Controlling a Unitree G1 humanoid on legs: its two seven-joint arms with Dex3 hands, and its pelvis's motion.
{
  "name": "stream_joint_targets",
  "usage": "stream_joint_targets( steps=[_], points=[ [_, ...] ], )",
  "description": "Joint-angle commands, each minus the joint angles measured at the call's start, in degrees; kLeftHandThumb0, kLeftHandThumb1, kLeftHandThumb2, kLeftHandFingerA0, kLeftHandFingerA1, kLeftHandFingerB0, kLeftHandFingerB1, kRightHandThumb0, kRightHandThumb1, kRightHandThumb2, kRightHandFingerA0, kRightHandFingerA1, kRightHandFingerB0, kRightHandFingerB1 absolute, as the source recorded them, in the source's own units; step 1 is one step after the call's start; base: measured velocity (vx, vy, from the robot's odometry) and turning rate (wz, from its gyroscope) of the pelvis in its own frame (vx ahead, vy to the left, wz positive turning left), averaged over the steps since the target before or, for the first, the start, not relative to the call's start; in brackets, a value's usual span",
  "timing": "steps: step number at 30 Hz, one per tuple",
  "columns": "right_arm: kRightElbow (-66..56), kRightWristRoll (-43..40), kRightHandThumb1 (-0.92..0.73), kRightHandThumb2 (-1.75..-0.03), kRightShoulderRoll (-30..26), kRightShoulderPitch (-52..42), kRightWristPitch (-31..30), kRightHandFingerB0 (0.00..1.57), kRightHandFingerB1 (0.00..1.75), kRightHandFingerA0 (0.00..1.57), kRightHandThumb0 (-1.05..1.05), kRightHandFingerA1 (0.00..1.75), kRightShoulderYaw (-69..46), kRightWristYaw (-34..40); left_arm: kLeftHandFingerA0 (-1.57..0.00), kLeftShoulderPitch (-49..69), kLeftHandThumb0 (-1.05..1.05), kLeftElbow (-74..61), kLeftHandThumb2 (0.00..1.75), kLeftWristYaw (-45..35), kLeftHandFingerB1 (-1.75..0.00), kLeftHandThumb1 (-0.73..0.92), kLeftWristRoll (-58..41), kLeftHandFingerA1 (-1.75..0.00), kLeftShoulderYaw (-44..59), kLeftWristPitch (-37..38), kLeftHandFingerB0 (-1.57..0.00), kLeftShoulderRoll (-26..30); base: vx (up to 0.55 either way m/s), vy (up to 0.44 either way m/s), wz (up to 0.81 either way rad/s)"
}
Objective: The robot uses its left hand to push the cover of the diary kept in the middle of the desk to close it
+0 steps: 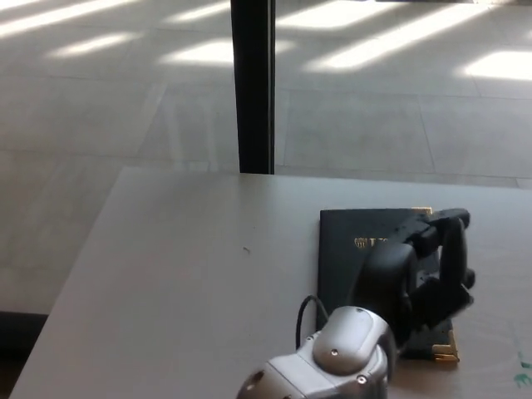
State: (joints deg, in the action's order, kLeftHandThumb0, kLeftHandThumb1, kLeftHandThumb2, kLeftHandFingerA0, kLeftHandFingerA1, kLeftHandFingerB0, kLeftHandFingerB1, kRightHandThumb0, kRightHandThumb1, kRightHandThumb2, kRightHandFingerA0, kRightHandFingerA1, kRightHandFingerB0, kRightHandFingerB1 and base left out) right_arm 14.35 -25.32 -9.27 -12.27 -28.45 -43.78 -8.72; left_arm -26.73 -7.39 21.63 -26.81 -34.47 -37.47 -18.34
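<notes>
left robot hand above closed diary

Diary cover matt dark leatherette, brass-look corners; desk smooth matt grey.

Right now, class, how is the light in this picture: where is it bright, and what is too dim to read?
Head view: sunlit stripes glare on the floor beyond the desk; the desk lies in even shade; the gold lettering on the closed diary is too small and partly hidden by the left hand.
</notes>
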Motion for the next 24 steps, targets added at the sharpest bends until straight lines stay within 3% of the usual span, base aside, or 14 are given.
stream_joint_targets(
  steps=[1,2,6,11,15,17,22,24],
  points=[
    [-1.5,-0.8,-0.79,-1.17,-4.2,-0.5,1.3,0.35,0.58,0.39,-0.70,0.69,-0.4,-0.8,-0.29,6.6,-1.02,-1.5,0.85,-6.0,-0.42,0.92,-2.9,-0.46,-10.4,1.1,-0.19,-7.1,0.00,0.000,0.00],
    [-1.8,-0.9,-0.92,-0.71,-4.2,-0.6,1.2,0.40,0.50,0.37,-0.72,0.69,-0.4,-0.8,-0.30,6.4,-1.01,-1.3,0.87,-6.1,-0.41,0.92,-3.0,-0.45,-10.2,1.1,-0.18,-6.8,0.00,0.000,0.00],
    [-2.2,-1.2,-0.92,-0.71,-4.0,-0.5,1.1,0.39,0.47,0.37,-0.72,0.68,-0.1,-0.2,-0.30,4.6,-1.03,-0.8,0.88,-6.6,-0.42,0.92,-2.4,-0.47,-7.6,1.7,-0.19,-5.9,0.00,0.000,0.00],
    [-2.5,-1.5,-0.92,-0.70,-4.1,-1.2,0.9,0.40,0.49,0.38,-0.73,0.67,-0.3,0.4,-0.28,-4.1,-1.00,-5.1,0.94,-5.7,-0.42,0.92,-1.2,-0.47,9.2,1.5,-0.21,-2.4,0.00,0.000,0.00],
    [-3.2,-1.3,-0.92,-0.70,-4.0,-1.3,0.3,0.43,0.50,0.42,-0.72,0.69,-0.1,1.3,-0.20,-6.2,-0.94,-5.3,0.95,-7.4,-0.44,0.92,-0.1,-0.43,15.6,3.6,-0.18,0.3,0.00,0.000,0.00],
    [-3.8,-2.2,-0.92,-0.70,-3.7,-1.3,-0.3,0.42,0.51,0.41,-0.71,0.72,-0.6,1.3,-0.31,-7.2,-0.97,-7.1,0.91,-6.9,-0.43,0.92,-1.1,-0.46,23.8,3.9,-0.23,4.3,0.00,0.000,0.00],
    [-1.7,-1.8,-0.92,-0.71,-4.0,-1.1,1.0,0.40,0.50,0.39,-0.72,0.70,-0.5,0.6,-0.31,-5.8,-1.03,-9.7,0.95,-5.8,-0.47,0.92,-2.8,-0.51,36.3,5.0,-0.24,10.4,0.00,0.000,0.00],
    [-0.9,-1.7,-0.92,-0.69,-4.2,-0.9,1.3,0.43,0.49,0.39,-0.72,0.68,-0.5,0.4,-0.30,-2.7,-0.94,-9.4,0.92,-6.2,-0.44,0.92,-3.1,-0.45,41.8,7.0,-0.25,13.4,0.00,0.000,0.00]
  ],
)
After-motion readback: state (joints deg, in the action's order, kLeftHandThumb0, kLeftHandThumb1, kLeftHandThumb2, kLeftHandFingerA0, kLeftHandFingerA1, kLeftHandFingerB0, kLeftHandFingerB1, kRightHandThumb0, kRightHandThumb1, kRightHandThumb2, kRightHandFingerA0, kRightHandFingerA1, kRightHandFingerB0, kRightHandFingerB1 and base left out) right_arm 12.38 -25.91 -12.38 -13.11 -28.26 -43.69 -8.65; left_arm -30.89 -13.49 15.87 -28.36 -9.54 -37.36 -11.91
